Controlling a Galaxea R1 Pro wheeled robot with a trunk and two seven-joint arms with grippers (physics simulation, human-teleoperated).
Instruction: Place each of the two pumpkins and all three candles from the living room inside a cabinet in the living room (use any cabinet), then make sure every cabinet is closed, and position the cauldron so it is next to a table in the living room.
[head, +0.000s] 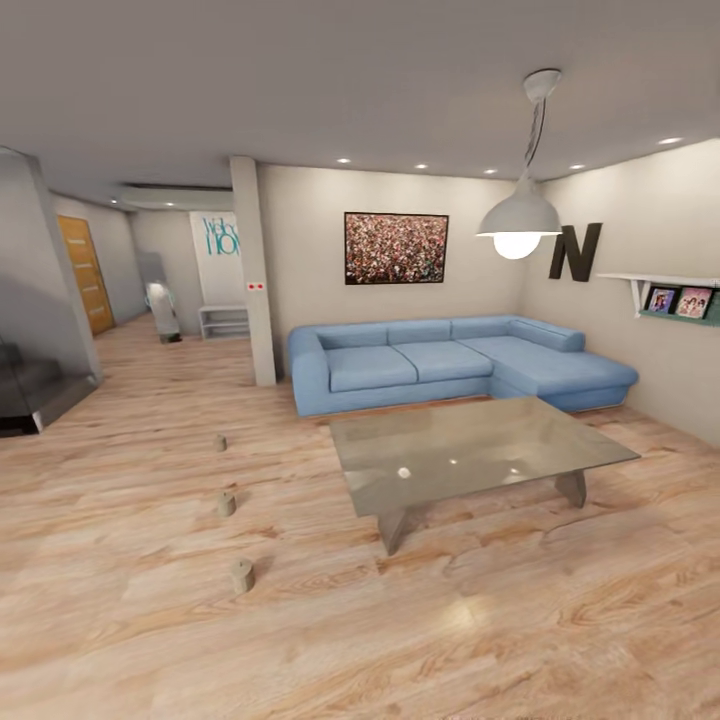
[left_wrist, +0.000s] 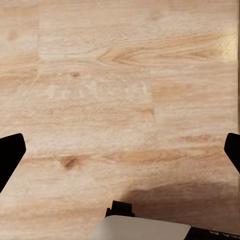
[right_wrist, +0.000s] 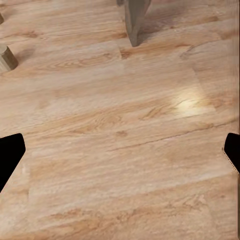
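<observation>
Three stubby tan candles stand in a row on the wood floor left of the table: the nearest candle, the middle candle and the far candle. The low table with a glossy grey top stands in the middle of the room. In the right wrist view one candle and a table leg show beyond my right gripper, which is open over bare floor. My left gripper is open too, above floorboards. The pumpkins, cabinet and cauldron are out of view.
A blue corner sofa sits behind the table against the back wall. A square pillar rises at its left end. A pendant lamp hangs over the table. Dark stairs are at far left, and a hallway with an orange door lies beyond.
</observation>
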